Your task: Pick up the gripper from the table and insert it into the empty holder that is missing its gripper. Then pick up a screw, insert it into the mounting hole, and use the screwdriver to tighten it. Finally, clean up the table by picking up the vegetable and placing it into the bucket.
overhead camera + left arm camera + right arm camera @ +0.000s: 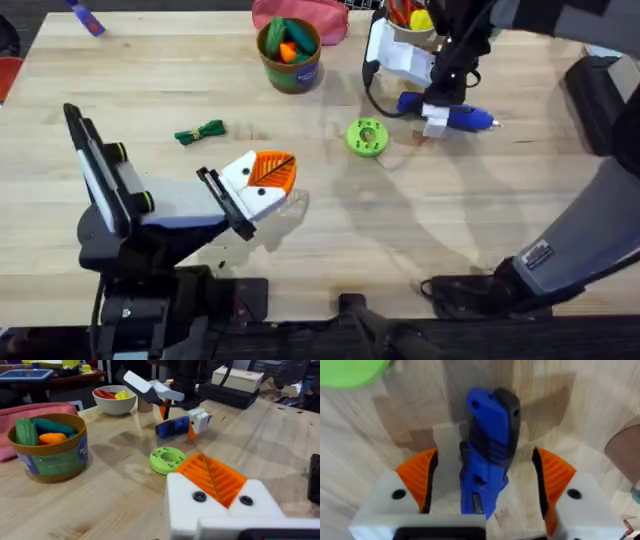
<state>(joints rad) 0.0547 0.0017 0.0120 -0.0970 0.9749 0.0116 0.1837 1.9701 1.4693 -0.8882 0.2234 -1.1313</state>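
Blue pen-shaped electric screwdriver [487,450]: lying on the pale wooden tabletop [180,90], between the spread orange pads of the right tool [482,485], untouched. Left tool [268,178]: fingers closed together, empty. Dark green leafy toy vegetable [200,131]: on the tabletop, apart from the brown bucket [290,55].

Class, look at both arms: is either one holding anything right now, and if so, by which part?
Nothing is held. The right gripper is open, its fingers either side of the blue screwdriver lying on the table, with gaps both sides. The left gripper is shut on nothing.
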